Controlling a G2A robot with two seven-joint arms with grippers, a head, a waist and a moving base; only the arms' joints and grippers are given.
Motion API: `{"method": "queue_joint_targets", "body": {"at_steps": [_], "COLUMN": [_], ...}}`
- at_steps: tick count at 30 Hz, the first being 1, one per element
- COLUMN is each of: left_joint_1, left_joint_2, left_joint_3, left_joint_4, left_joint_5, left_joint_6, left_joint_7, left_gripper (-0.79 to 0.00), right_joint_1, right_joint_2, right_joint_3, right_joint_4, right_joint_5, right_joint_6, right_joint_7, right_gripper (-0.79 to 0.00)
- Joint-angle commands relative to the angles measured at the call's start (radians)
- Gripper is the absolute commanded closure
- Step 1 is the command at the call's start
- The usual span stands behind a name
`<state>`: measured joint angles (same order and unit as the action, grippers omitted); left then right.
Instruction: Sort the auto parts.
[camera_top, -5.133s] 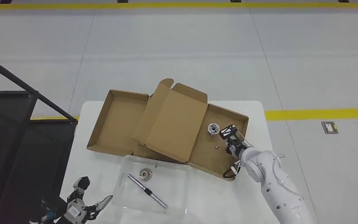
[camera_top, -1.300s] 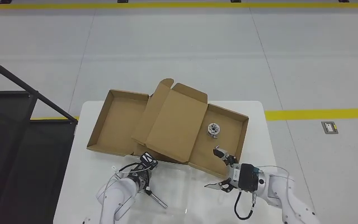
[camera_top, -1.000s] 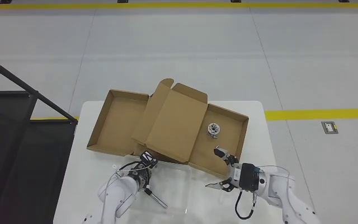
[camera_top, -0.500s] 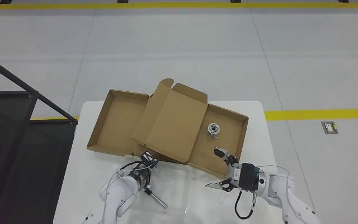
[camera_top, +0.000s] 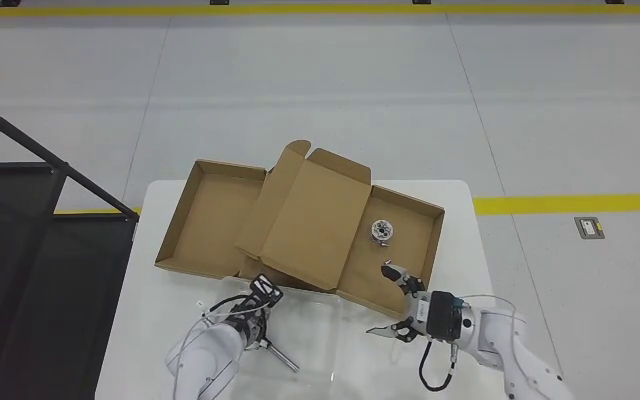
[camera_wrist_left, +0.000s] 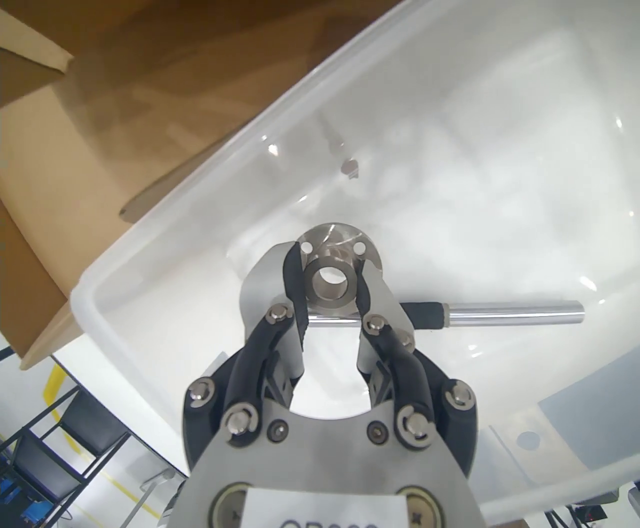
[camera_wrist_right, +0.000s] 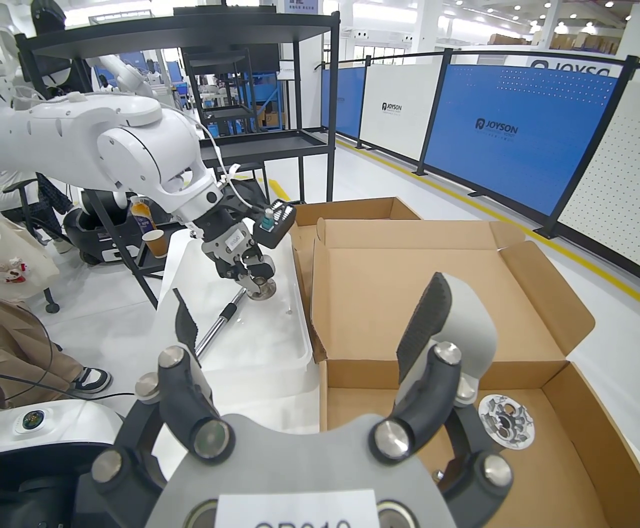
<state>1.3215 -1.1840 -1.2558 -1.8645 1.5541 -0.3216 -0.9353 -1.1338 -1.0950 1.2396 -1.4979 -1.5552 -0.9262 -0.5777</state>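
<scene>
My left gripper (camera_wrist_left: 327, 295) is shut on the hub of a round metal flanged bushing (camera_wrist_left: 331, 260) inside the clear plastic tray (camera_wrist_left: 165, 210). The right wrist view has that gripper (camera_wrist_right: 256, 282) low over the tray floor. A steel rod (camera_wrist_left: 515, 315) with a black collar lies in the tray just in front of it, and a tiny screw (camera_wrist_left: 350, 167) lies farther in. My right gripper (camera_wrist_right: 310, 305) is open with nothing in it, hanging by the near wall of the cardboard box (camera_top: 300, 215). A toothed metal disc (camera_top: 381, 230) lies in the box.
The box's lid (camera_wrist_right: 420, 280) stands open between the tray and the disc (camera_wrist_right: 506, 424). A black shelf rack (camera_wrist_right: 250, 75) and a person's leg (camera_wrist_right: 60, 360) are beside the table. The white table (camera_top: 460, 220) has bare room to the right of the box.
Five seconds ago the right gripper was down in the box and the left arm sat at the table's near corner. Now the left grips the bushing; over the last second it closed on it and is now moving.
</scene>
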Motion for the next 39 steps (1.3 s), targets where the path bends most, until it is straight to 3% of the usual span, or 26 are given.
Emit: {"method": "queue_joint_targets", "body": {"at_steps": [1, 9, 19, 30, 33, 36, 39], "left_joint_1": [0.051, 0.255, 0.480, 0.480, 0.462, 0.404, 0.339], "left_joint_2": [0.006, 0.028, 0.043, 0.043, 0.043, 0.042, 0.047], "left_joint_3": [-0.030, -0.184, -0.453, -0.453, -0.437, -0.441, -0.482], "left_joint_4": [-0.076, -0.298, -0.450, -0.450, -0.415, -0.360, -0.294], "left_joint_5": [0.003, -0.041, -0.207, -0.207, -0.223, -0.348, -0.552], "left_joint_6": [-0.011, -0.061, -0.136, -0.136, -0.123, -0.115, -0.176], "left_joint_7": [0.009, 0.113, 0.337, 0.337, 0.346, 0.342, 0.311], "left_gripper": [0.000, 0.000, 0.000, 0.000, 0.000, 0.000, 0.000], "right_joint_1": [0.003, 0.025, 0.069, 0.069, 0.069, 0.069, 0.069], "right_joint_2": [0.001, 0.000, -0.014, -0.014, -0.014, -0.014, -0.014], "right_joint_3": [-0.003, -0.028, -0.097, -0.097, -0.097, -0.097, -0.097], "right_joint_4": [0.003, 0.022, 0.054, 0.054, 0.054, 0.054, 0.054], "right_joint_5": [-0.001, 0.012, 0.047, 0.047, 0.047, 0.047, 0.047], "right_joint_6": [0.000, 0.002, 0.003, 0.003, 0.003, 0.003, 0.003], "right_joint_7": [-0.002, 0.006, 0.069, 0.069, 0.069, 0.069, 0.069], "right_gripper": [-0.785, -0.785, -0.785, -0.785, -0.785, -0.785, -0.785]}}
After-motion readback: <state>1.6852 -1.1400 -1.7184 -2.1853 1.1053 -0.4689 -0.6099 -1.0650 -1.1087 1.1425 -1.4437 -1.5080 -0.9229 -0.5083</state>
